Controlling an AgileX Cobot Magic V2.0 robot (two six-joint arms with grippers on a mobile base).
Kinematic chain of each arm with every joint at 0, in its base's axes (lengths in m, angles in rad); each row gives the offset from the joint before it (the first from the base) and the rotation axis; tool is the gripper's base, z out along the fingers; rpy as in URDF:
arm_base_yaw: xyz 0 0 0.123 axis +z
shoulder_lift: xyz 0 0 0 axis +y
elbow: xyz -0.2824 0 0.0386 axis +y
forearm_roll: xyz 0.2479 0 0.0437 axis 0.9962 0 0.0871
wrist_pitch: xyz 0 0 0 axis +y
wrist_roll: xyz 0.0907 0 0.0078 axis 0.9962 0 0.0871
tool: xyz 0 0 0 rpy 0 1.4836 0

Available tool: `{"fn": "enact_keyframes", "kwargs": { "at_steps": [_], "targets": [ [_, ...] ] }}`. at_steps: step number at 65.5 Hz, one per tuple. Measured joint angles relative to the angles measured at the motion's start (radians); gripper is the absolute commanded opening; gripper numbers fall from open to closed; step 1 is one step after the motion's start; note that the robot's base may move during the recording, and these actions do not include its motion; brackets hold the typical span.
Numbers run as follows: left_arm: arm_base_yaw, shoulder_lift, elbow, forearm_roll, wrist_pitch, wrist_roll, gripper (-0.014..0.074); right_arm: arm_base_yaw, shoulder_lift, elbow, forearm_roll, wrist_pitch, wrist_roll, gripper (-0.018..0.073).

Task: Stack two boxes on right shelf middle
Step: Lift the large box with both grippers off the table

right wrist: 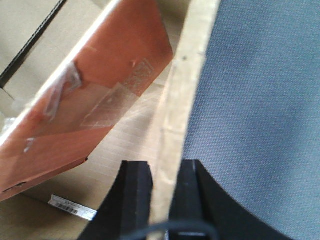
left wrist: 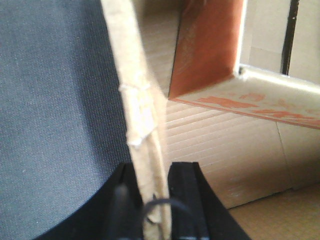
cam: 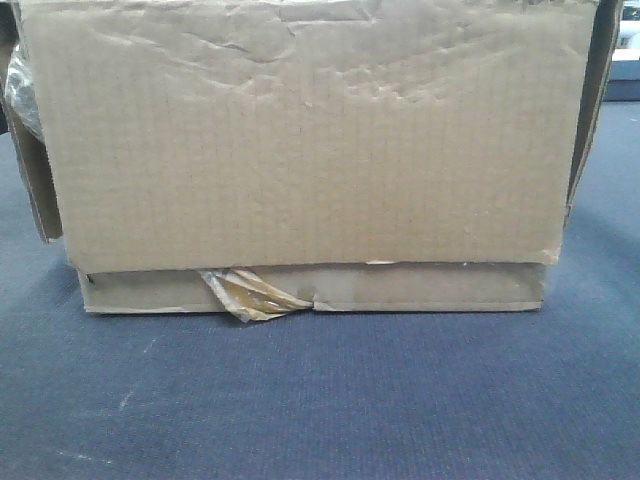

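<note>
Large box [cam: 310,140]: rests on flat box [cam: 420,287], on blue cloth [cam: 320,400].
Left gripper [left wrist: 152,172]: clamped on a side wall of the large box.
Right gripper [right wrist: 162,170]: clamped on the opposite wall.
Inside: red-printed box [left wrist: 210,45].

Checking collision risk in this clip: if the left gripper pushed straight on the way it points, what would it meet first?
The left gripper is clamped on the cardboard wall, so it would slide along that. Its inner finger would probably reach the red-printed box next, though depth is unclear.

Barcode label [right wrist: 72,206] and red print [left wrist: 250,106] are unreadable.
</note>
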Motion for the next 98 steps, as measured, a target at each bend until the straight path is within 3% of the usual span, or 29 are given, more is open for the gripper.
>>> {"fn": "enact_keyframes", "kwargs": {
  "at_steps": [26,61,98],
  "targets": [
    [0.0,-0.145,-0.024,0.004,-0.002,-0.009,-0.0111,0.0,-0.161,0.0,0.002,-0.06,0.022,-0.0154],
    [0.0,-0.218,-0.38,0.012,-0.003,-0.022,-0.0111,0.0,-0.434,0.0,0.004,-0.33,0.026,-0.0154],
    [0.0,-0.22,-0.392,0.007,0.007,-0.022,-0.0111,0.0,-0.444,0.0,0.002,-0.361,0.026,-0.0154]
  ]
}}
